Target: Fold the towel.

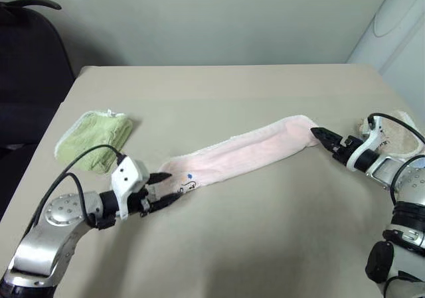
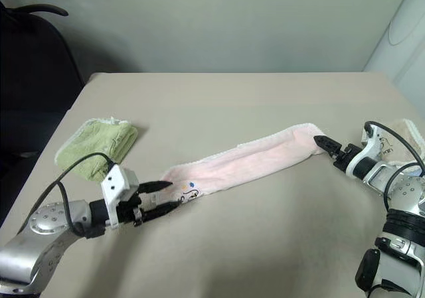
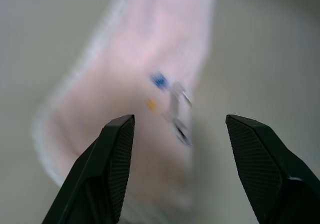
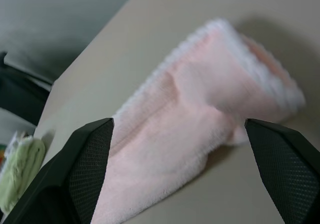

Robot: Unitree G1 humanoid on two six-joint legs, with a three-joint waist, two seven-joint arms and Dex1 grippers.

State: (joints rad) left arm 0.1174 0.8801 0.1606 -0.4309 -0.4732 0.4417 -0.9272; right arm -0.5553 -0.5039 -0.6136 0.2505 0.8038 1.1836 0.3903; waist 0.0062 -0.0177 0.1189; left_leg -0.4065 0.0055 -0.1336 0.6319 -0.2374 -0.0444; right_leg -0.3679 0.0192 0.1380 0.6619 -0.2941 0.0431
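Towel [image 1: 249,150] stretched long on table [image 1: 265,85], left gripper [image 1: 163,189] open and empty, right gripper [image 2: 325,143] wide open, empty.

The two head views look forward and down from above the near edge of the counter [image 1: 265,245], covering its whole top to the far edge and the wall beyond; they share nearly the same scene, slightly offset sideways. The left wrist view looks along the left gripper [image 3: 177,129] at close range onto the near end of the towel [image 3: 150,84]. The right wrist view looks along the right gripper [image 4: 177,129], close to the towel's far end, toward the counter's left edge.
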